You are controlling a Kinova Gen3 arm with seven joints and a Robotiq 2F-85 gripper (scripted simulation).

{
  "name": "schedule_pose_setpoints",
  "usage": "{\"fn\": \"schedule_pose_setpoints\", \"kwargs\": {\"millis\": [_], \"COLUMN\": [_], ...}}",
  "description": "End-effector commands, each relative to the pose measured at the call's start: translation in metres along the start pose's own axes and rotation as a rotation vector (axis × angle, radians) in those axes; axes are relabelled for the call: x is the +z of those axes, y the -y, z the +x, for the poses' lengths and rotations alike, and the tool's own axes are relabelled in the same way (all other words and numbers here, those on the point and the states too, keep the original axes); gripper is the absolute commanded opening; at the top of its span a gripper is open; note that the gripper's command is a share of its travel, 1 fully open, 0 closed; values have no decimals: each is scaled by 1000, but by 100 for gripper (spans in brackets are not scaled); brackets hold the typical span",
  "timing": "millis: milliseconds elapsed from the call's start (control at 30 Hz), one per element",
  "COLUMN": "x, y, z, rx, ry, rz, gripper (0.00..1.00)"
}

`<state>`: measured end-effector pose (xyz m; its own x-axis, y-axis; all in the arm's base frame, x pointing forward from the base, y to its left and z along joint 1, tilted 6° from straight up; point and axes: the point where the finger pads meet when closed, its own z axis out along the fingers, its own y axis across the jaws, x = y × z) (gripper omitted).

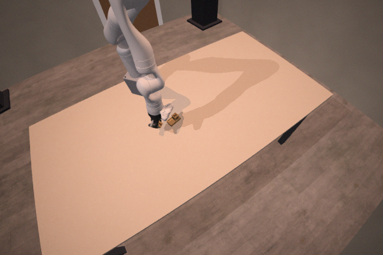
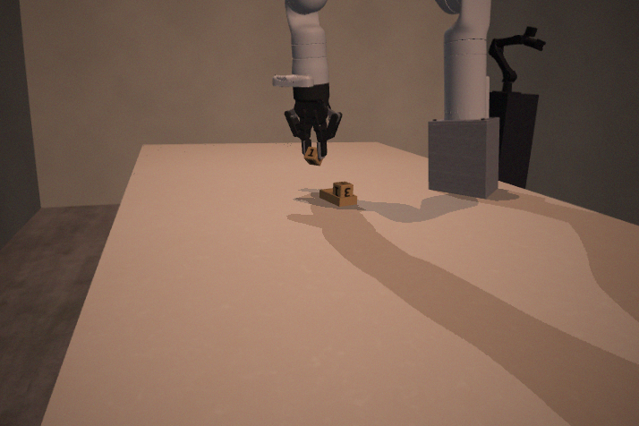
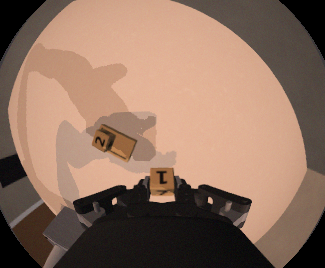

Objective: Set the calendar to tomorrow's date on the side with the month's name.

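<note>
My gripper [image 1: 158, 125] [image 2: 313, 151] [image 3: 162, 182] points down and is shut on a wooden cube [image 2: 311, 156] [image 3: 162, 177], held tilted in the air. A 1 shows on it in the exterior view and the wrist view; part of another digit on its lower face is unclear. The wooden tray [image 1: 170, 122] [image 2: 328, 196] [image 3: 124, 146] lies on the table, apart from the held cube. The other cube [image 1: 175, 115] [image 2: 343, 189] [image 3: 102, 140] sits at one end of the tray, with a 2 on top and an upside-down 3 on a side in the exterior view. The month's name is not readable.
The tan table top [image 1: 123, 169] [image 2: 217, 307] [image 3: 199, 80] surrounds the tray. The arm's grey base block [image 1: 133, 85] [image 2: 463, 157] [image 3: 65, 227] stands on the table, to the right of the tray in the exterior view. The arm's shadow falls around the tray.
</note>
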<state>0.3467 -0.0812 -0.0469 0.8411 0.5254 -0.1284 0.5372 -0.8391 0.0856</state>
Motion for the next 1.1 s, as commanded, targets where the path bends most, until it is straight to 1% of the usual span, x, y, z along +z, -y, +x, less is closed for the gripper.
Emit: {"fn": "schedule_pose_setpoints", "kwargs": {"millis": [0,67,133,267,400,867,1067], "x": [-2,-3,-3,-5,-6,-6,-2], "y": [-5,-5,-5,-5,-6,-6,-5], "z": [-4,-4,-4,-5,-5,-6,-9], "rx": [7,7,7,8,9,8,5], "ry": [-41,-64,-64,-101,-125,-137,-160], "rz": [-2,-5,-5,-10,-15,-15,-12], "gripper": [26,26,26,26,26,26,26]}}
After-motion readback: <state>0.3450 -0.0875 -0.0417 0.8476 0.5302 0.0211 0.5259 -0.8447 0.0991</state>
